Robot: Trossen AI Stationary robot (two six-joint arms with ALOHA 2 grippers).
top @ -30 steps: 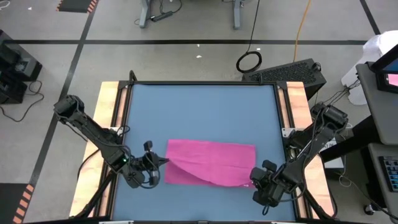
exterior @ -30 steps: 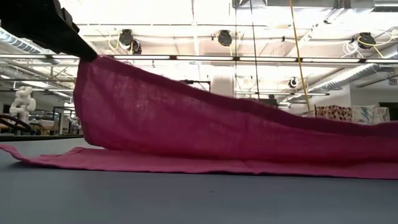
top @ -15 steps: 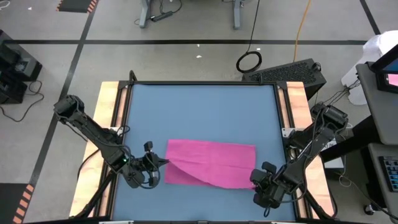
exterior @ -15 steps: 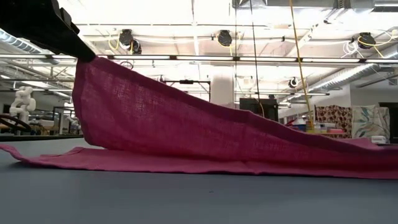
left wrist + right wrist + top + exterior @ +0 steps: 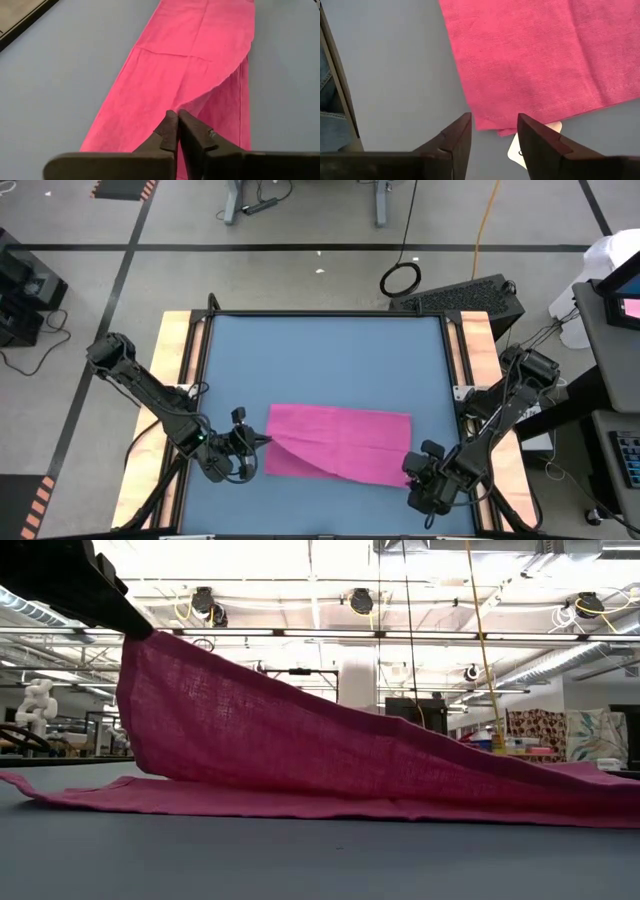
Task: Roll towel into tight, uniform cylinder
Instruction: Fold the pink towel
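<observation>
A blue worktop (image 5: 320,370) carries the magenta towel (image 5: 345,440) near its front edge. The left end effector (image 5: 177,131), clenched, lifts one corner; the right end effector (image 5: 494,131) is released beside the white tag (image 5: 534,145). Lopsided tension may skew the roll.

My two jointed black arms trail loose cables; my left gripper (image 5: 176,131) and right gripper (image 5: 492,132) have matte, dark wedge-shaped fingers.

We see the right gripper (image 5: 493,131) has opened since a second ago, releasing the towel (image 5: 330,755); its lower-right corner in the high view has dropped, the low view's right-hand edge now sagging lower.
</observation>
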